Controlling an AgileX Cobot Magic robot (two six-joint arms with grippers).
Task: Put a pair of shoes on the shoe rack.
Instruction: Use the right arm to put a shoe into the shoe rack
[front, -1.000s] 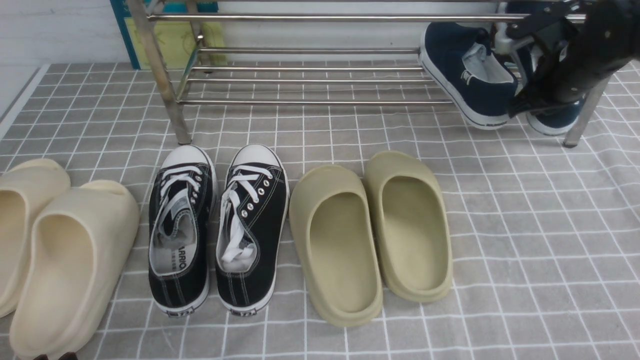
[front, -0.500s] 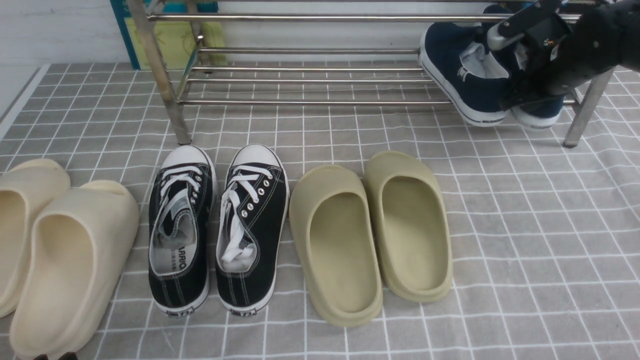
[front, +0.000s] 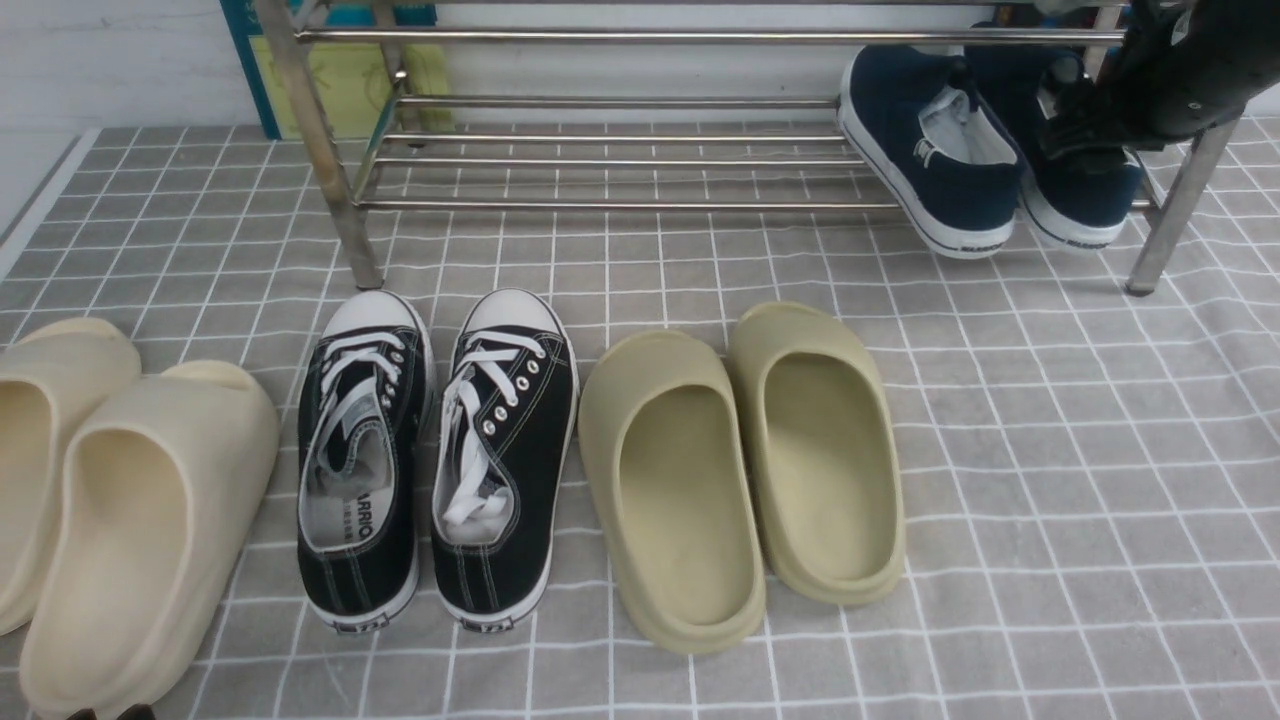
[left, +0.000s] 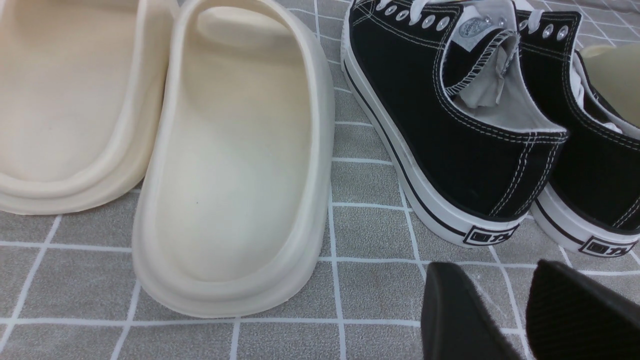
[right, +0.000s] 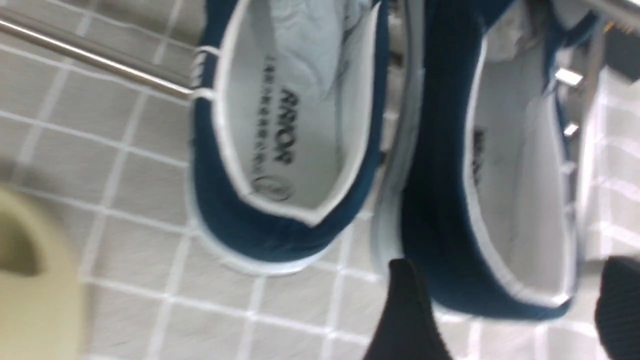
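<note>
Right claw (right: 512, 285): jaws standing wide apart, one finger to each side of the heel of the right-hand navy shoe (front: 1095, 195). No grip is evident; whether either finger touches the canvas cannot be told. Left claw (left: 495, 272): jaws parted, holding nothing, low over the counter (front: 1050, 480) near the left front corner, close to the cream slides (front: 150, 540) and black sneakers (front: 360, 470).

Both navy shoes lie on the lower tier of the rack (front: 610, 205), at its right end, side by side, heels projecting past the front rail towards the robot. The left-hand navy shoe (front: 960, 190) is angled, toe to the left. White soles and light grey linings noted.

The rack, of silver metal tube, stands along the counter's far edge. Before it, from the left edge of the counter rightward: cream slides, black sneakers with white toe caps and laces, then olive slides (front: 750, 490). Each pair has its toes towards the rack.

The counter bears a grey cloth with a white grid. A pale wall (front: 110, 60) rises beyond. A teal and yellow panel (front: 350, 90) stands upright behind the rack's left end.
</note>
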